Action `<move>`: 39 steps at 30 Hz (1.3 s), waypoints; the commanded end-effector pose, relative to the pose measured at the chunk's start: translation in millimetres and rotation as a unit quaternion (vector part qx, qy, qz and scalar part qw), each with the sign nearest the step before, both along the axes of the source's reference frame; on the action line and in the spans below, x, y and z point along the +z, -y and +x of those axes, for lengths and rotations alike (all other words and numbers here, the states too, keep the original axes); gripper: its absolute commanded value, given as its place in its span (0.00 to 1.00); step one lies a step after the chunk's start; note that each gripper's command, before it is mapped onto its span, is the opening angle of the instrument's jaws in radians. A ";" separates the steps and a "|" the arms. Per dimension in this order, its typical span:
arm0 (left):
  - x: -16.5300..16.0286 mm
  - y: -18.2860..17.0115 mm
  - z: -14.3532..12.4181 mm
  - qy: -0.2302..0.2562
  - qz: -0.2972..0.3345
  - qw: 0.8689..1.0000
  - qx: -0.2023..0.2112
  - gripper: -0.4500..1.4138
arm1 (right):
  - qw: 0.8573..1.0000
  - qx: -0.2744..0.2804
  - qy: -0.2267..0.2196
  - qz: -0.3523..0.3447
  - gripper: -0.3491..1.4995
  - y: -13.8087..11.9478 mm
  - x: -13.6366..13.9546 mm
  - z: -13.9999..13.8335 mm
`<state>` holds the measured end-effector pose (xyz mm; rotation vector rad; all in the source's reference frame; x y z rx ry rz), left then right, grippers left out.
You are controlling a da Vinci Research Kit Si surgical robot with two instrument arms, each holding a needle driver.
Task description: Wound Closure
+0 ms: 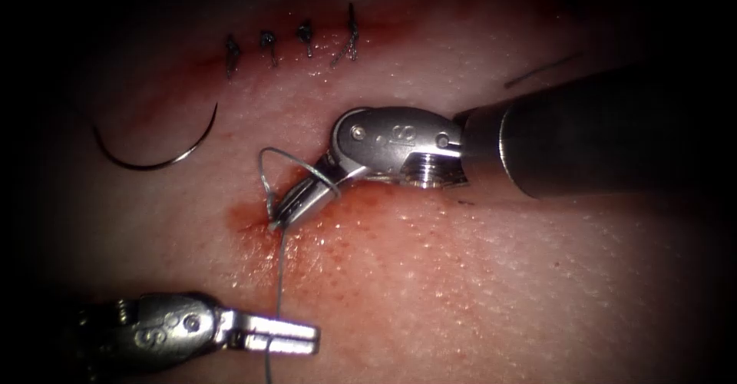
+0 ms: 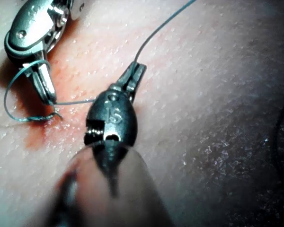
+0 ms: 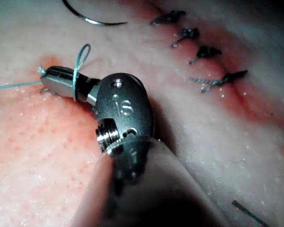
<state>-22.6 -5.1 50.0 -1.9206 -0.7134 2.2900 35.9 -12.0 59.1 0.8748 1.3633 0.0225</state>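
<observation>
Pork-belly tissue (image 1: 491, 276), pale and pebbled with a smear of red fluid (image 1: 253, 219), carries a cut (image 1: 292, 46) already crossed by four dark knotted stitches (image 1: 307, 38) along the upper part of the endoscope view. The curved steel needle (image 1: 157, 150) lies loose on the surface, left of the tools and below the stitch row — in no jaws and not in the tissue.

The right arm's silver needle driver (image 1: 288, 207) points down-left with its jaws pressed together on the thin grey-green thread (image 1: 280, 276), gripping a short end right at the red patch; a loop of that thread (image 1: 269, 170) is wound round the closed jaws, plain in the right wrist view (image 3: 78, 71). The left arm's needle driver (image 1: 295, 338) sits near the lower edge, jaws pinching the long strand that runs up from it to the right tool's tip; the left wrist view shows its jaws (image 2: 135, 78) closed on that strand.

Judged from this, the step in hand looks like a knot throw — a loop round one tool, each tool holding one side of the thread. Whatever move comes next calls for the loop to slide off the right tool's tip without slipping loose, for steady opposed tension on both strands, and for the knot to settle flat at the red patch without tearing the tissue.
</observation>
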 end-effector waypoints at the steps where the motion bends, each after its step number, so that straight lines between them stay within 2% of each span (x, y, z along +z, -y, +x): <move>1: 0.0 1.3 -0.9 0.004 -0.002 1.000 0.007 0.00 | 1.000 0.007 0.012 0.002 0.00 0.0 1.5 0.5; 8: -3.7 5.2 -1.7 0.016 0.026 0.999 0.031 0.00 | 0.999 0.033 0.039 0.007 0.00 -0.8 2.5 0.2; 11: -5.7 7.3 -2.1 0.044 0.055 0.997 0.042 0.00 | 0.998 0.042 0.055 0.001 0.00 -1.2 2.7 0.1; 13: -6.0 7.8 -2.2 0.054 0.068 0.995 0.058 0.00 | 0.997 0.044 0.063 -0.003 0.00 -1.3 2.7 0.1; 16: -6.0 7.9 -2.4 0.057 0.072 0.994 0.057 0.00 | 0.995 0.058 0.076 -0.008 0.00 -1.7 2.7 0.2; 19: -5.4 9.1 -3.0 0.072 0.110 0.989 0.073 0.00 | 0.994 0.074 0.082 -0.006 0.00 -1.9 2.4 0.4; 21: -5.0 10.5 -3.1 0.078 0.151 0.979 0.115 0.00 | 0.993 0.077 0.085 -0.004 0.00 -1.9 2.4 0.4; 22: -5.0 10.5 -3.1 0.078 0.151 0.979 0.115 0.00 | 0.993 0.077 0.085 -0.004 0.00 -1.9 2.4 0.4; 23: -4.7 11.1 -3.2 0.079 0.166 0.974 0.134 0.00 | 0.993 0.078 0.085 -0.004 0.00 -1.9 2.3 0.5; 24: -4.2 12.5 -3.3 0.080 0.195 0.961 0.176 0.00 | 0.993 0.081 0.087 -0.001 0.00 -1.9 2.3 0.6; 26: -4.0 13.0 -3.4 0.079 0.207 0.956 0.190 0.00 | 0.993 0.082 0.088 -0.001 0.00 -1.9 2.3 0.6; 27: -3.5 14.2 -3.4 0.087 0.231 0.943 0.221 0.00 | 0.992 0.087 0.091 0.001 0.00 -1.9 2.4 0.8; 28: -3.5 14.2 -3.4 0.087 0.231 0.943 0.221 0.00 | 0.992 0.087 0.091 0.001 0.00 -1.9 2.4 0.8; 29: -3.3 14.7 -3.4 0.092 0.241 0.938 0.234 0.00 | 0.991 0.090 0.095 0.007 0.00 -1.9 2.4 0.9; 30: -2.9 16.0 -3.5 0.100 0.258 0.923 0.268 0.00 | 0.990 0.097 0.099 0.009 0.00 -2.0 2.4 1.2; 31: -2.9 16.0 -3.5 0.100 0.258 0.923 0.268 0.00 | 0.990 0.097 0.099 0.009 0.00 -2.0 2.4 1.2; 32: -2.4 17.5 -4.1 0.096 0.269 0.912 0.295 0.00 | 0.989 0.106 0.102 0.010 0.00 -2.3 2.4 1.6; 34: -2.2 17.9 -4.3 0.096 0.276 0.908 0.300 0.00 | 0.988 0.112 0.105 0.013 0.00 -2.4 2.4 1.7; 35: -1.6 19.4 -4.6 0.092 0.298 0.896 0.316 0.00 | 0.985 0.128 0.115 0.024 0.00 -2.8 2.4 2.1; 36: -1.2 20.5 -4.6 0.081 0.305 0.892 0.325 0.00 | 0.982 0.139 0.124 0.036 0.00 -3.0 2.3 2.4; 39: -0.7 21.6 -4.7 0.070 0.315 0.887 0.330 0.00 | 0.980 0.146 0.128 0.046 0.00 -3.1 2.2 2.6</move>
